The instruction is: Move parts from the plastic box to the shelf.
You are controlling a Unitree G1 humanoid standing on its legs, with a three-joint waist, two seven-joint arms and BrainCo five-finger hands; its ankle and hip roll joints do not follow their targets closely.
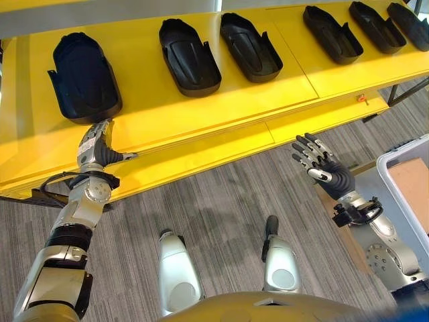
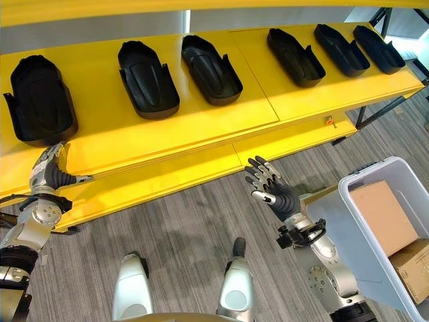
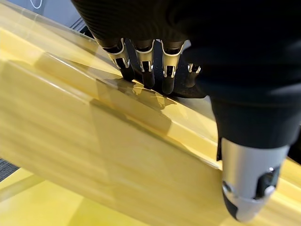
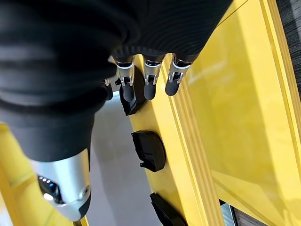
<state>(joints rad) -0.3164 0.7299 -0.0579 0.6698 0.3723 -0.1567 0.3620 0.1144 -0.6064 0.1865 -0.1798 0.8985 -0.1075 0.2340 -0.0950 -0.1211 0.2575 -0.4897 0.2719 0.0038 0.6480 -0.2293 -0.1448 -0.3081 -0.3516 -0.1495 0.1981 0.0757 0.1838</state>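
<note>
Both arms are done in silver-grey metal with black bands at the joints. Each robot hand, left [image 1: 96, 149] and right [image 2: 271, 190], is wrapped in a dark ribbed cover, with silver fingers [image 4: 149, 81] capped by dark tips.

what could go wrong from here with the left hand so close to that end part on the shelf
1. The left hand sits at the shelf edge right below the leftmost black part; lifting carelessly could nudge that part out of line.
2. The right hand hangs open and empty over the floor, near the shelf's lower ledge; swinging back toward the plastic box it could clip the box rim.
</note>
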